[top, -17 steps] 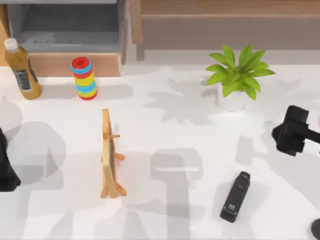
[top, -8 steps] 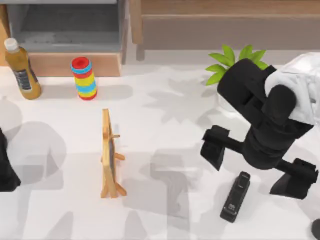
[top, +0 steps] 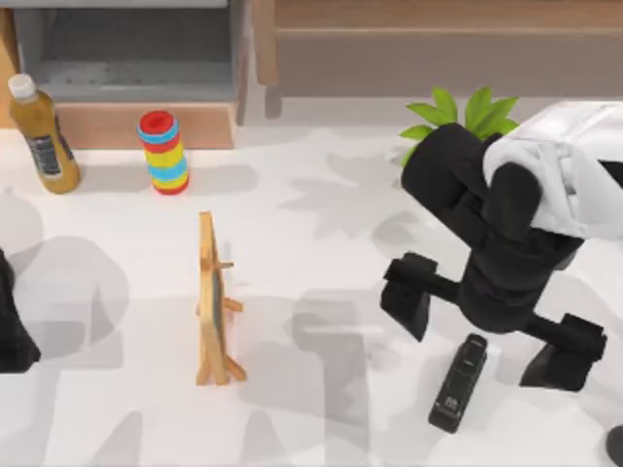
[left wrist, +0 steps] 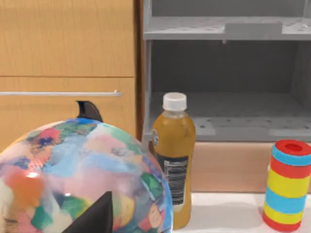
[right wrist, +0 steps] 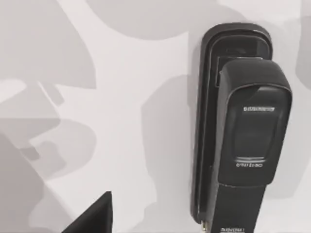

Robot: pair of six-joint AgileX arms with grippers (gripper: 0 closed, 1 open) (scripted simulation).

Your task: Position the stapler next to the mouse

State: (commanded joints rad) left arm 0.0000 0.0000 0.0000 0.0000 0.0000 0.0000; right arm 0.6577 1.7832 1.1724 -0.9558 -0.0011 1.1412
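Spread wide, the two fingers of my right gripper (top: pixel 484 325) hang over the stapler (top: pixel 459 383), one on each side of its upper end, gripping nothing. That stapler is slim, black and oblong with rounded ends, lying flat on the white table (top: pixel 321 418) at the right front. Just a dark sliver of the mouse (top: pixel 615 446) shows at the table's right edge. My left gripper (top: pixel 12 326) sits parked at the left edge, cut off.

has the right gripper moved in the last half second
Yes. In the top view the right gripper has edged toward the table's left and toward the front edge, judged against the stapler, which lies unmoved.
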